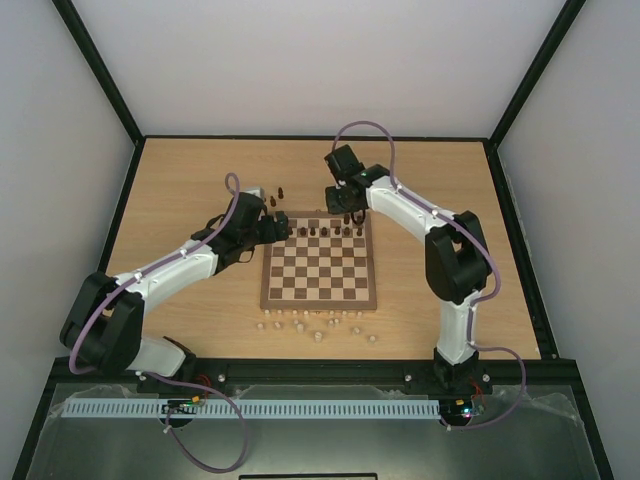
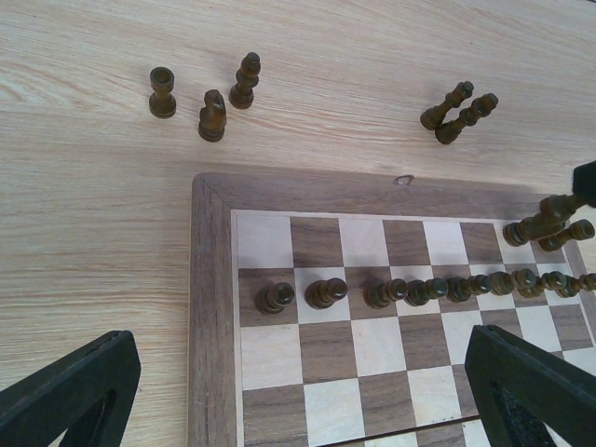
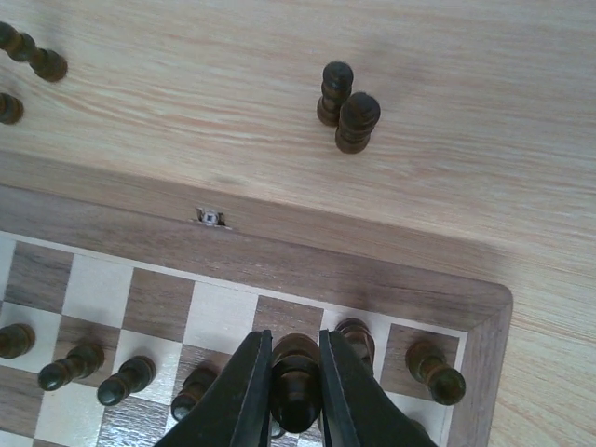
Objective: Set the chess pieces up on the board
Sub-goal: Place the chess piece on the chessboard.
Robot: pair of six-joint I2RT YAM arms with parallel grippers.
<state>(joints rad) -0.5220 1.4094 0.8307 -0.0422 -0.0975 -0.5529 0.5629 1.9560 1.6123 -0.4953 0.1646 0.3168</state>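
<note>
The board (image 1: 320,292) lies in the middle of the table. A row of dark pawns (image 2: 326,292) stands on its second far row. My right gripper (image 3: 296,386) is shut on a dark chess piece (image 3: 296,372) over the far row, next to two dark pieces (image 3: 434,372) standing near the far right corner. My left gripper (image 2: 298,396) is open and empty above the board's far left corner (image 1: 283,228). Three dark pieces (image 2: 212,115) stand on the table beyond that corner. Two more (image 3: 346,110) stand beyond the far edge.
Several pale beige pieces (image 1: 318,325) lie scattered on the table along the board's near edge. A small metal clasp (image 3: 212,219) sits on the board's far border. Dark frame posts and grey walls bound the table.
</note>
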